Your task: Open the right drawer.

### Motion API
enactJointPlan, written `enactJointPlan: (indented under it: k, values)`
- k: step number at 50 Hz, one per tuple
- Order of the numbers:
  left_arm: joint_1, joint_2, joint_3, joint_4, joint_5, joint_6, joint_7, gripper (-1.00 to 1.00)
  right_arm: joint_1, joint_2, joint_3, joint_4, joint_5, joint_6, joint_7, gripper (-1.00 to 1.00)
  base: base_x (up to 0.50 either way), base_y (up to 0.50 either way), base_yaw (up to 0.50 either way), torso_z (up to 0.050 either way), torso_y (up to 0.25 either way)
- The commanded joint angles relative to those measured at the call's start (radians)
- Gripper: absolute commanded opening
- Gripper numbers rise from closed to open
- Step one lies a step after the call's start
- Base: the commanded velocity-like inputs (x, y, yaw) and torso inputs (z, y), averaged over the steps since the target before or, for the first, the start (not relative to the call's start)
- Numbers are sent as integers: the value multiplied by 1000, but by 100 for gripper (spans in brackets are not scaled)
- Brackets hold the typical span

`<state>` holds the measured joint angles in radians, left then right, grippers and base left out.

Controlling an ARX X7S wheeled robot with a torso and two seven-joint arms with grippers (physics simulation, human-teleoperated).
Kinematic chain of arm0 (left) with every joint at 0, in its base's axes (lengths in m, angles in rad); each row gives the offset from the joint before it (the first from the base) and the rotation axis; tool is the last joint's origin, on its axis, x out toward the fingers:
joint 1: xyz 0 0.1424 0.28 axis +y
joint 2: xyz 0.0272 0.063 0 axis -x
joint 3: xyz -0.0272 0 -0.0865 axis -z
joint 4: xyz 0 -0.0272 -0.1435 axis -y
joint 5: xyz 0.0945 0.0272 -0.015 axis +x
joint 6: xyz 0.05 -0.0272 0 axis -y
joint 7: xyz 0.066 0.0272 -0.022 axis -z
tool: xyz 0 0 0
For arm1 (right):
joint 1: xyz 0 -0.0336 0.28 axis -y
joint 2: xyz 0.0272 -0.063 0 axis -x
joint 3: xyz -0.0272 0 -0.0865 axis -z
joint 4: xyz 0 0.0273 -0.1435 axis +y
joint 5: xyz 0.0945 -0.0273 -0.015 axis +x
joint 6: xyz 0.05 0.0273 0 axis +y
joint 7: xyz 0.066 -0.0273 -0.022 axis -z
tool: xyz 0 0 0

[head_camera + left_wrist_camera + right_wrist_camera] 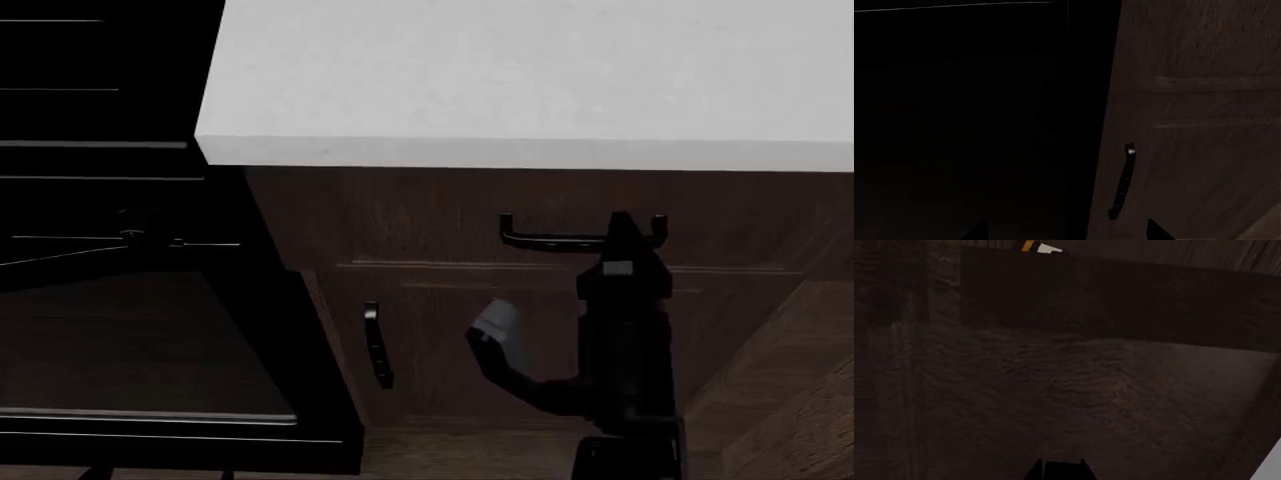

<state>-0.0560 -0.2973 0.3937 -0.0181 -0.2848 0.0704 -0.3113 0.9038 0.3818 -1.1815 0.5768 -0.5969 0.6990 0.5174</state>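
The right drawer (400,215) is a shallow dark brown front just under the white countertop, and it looks closed. Its horizontal black bar handle (547,238) sits at centre. My right gripper (621,228) reaches up from below and is at that handle, right of its middle. In the right wrist view its fingertips (1035,469) stand close together with a black block between them, against the wood front (1074,385). My left gripper (1067,232) is open wide and empty, and faces the seam between the oven and the cabinet door. Only its fingertips are seen in the head view.
A black oven (120,300) fills the left of the head view. Below the drawer is a taller cabinet door (441,400) with a vertical black handle (378,345), which also shows in the left wrist view (1121,182). The white countertop (534,80) overhangs the drawer.
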Motion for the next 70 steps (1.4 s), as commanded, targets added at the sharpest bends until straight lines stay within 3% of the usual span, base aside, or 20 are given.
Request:
enactJointPlan:
  k: [1,34,70]
  values:
    - [-1,-1,2,-1,-3,0,-2,100,-42,41,-62,-173,-60,78,-46,-100,0,0,5,0,0]
    - [-4,-8,11,3,-10,-1,-9,100,-121,180,-126,-482,-172,215,-167,-100,0,3,6,1,0]
    - [-7,-12,21,-2,-15,1,-15,100,-197,252,-161,-632,-252,315,-221,-100,0,3,3,1,0]
